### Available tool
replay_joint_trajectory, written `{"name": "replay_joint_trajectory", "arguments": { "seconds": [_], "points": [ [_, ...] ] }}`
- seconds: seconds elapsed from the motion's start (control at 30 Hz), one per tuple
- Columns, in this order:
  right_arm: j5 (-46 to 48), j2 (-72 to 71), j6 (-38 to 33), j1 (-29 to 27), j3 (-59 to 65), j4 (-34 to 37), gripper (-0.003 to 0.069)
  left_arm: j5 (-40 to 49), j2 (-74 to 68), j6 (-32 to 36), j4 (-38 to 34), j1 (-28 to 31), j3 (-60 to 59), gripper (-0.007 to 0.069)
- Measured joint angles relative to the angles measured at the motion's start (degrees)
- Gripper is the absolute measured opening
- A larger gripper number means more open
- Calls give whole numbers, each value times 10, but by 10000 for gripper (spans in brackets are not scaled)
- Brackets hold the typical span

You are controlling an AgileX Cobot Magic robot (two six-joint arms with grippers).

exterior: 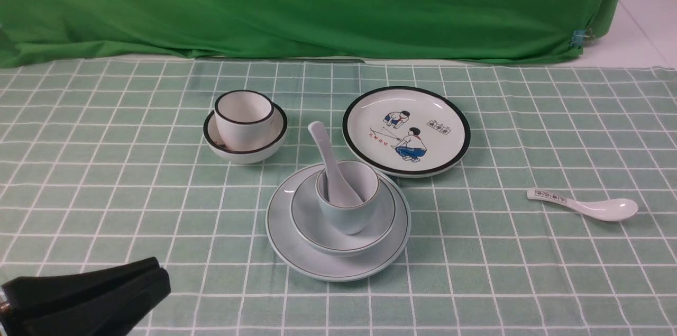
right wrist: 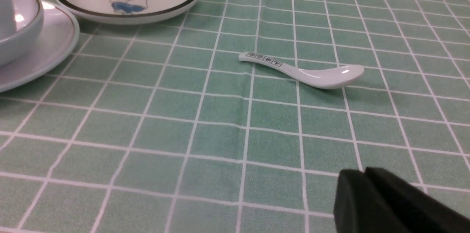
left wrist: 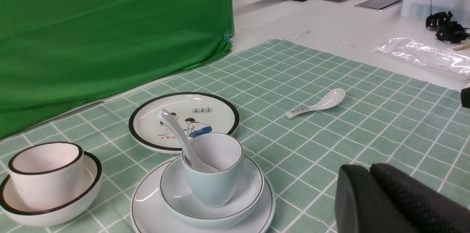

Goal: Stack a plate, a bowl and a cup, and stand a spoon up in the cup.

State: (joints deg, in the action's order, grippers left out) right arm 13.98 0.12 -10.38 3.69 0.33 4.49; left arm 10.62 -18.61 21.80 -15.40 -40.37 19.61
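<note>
The pale blue plate (exterior: 296, 254) lies at the middle front of the checked cloth. In it sits the pale bowl (exterior: 312, 222), and in the bowl stands the pale blue cup (exterior: 350, 218), tilted a little. The plain white spoon (exterior: 325, 153) stands in the cup with its handle leaning up to the back left. My left gripper (exterior: 161, 275) is high at the front left, well apart from the stack, its fingers pressed together on nothing. My right gripper (right wrist: 363, 172) shows only in the right wrist view. It hovers over bare cloth, fingers together and holding nothing.
A black-rimmed plate with cartoon children (exterior: 406, 130) lies behind the stack to the right. A cream cup (exterior: 244, 112) sits in a black-rimmed cream bowl (exterior: 246, 148) at the back left. A white spoon with printed squares (exterior: 584, 203) lies at the right. A green backdrop (exterior: 317, 2) closes the far side.
</note>
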Motion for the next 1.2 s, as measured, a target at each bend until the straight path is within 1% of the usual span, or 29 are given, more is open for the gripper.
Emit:
{"name": "replay_joint_trajectory", "arguments": {
  "seconds": [0.13, 0.2, 0.27, 0.3, 0.33, 0.37, 0.4, 0.43, 0.5, 0.53, 0.57, 0.6, 0.63, 0.7, 0.8, 0.93, 1.2],
  "points": [
    [1, -1, -1, 0, 0, -1, 75, -5, 3, -4, 9, 6, 0, 13],
    [1, -1, -1, 0, 0, -1, 80, -7, 10, -20, 22, 22, 0, 13],
    [1, -1, -1, 0, 0, -1, 85, -9, 21, -52, 44, 50, 0, 13],
    [1, -1, -1, 0, 0, -1, 86, -9, 26, -64, 57, 69, 0, 13],
    [1, -1, -1, 0, 0, -1, 88, -9, 35, -88, 75, 101, -2, 13],
    [1, -1, -1, 0, 0, -1, 88, -9, 36, -88, 77, 107, -2, 13],
    [1, -1, -1, 0, 0, -1, 92, -21, 49, -105, 89, 157, -15, 13],
    [1, -1, -1, 0, 0, -1, 97, -36, 59, -111, 95, 195, -31, 13],
    [1, -1, -1, 0, 0, -1, 104, -56, 74, -115, 98, 244, -54, 13],
    [1, -1, 0, 0, 0, -1, 109, -69, 87, -117, 98, 277, -75, 13],
    [1, -1, 0, 0, 0, -1, 114, -73, 96, -117, 98, 298, -89, 13],
    [1, -1, -1, 0, 0, -1, 115, -73, 99, -117, 98, 303, -96, 13],
    [1, -1, -1, 0, 0, -1, 120, -69, 124, -117, 98, 351, -122, 13],
    [1, -1, -1, 0, 0, -1, 126, -53, 145, -118, 98, 385, -139, 13],
    [0, -1, -1, 0, 0, -1, 133, 1, 179, -119, 97, 436, -151, 13],
    [0, -1, -1, 0, 0, -1, 140, 37, 185, -122, 96, 456, -164, 13],
    [1, -1, -1, 0, 0, -1, 142, 37, 185, -129, 52, 456, -200, 13]
  ]
}}
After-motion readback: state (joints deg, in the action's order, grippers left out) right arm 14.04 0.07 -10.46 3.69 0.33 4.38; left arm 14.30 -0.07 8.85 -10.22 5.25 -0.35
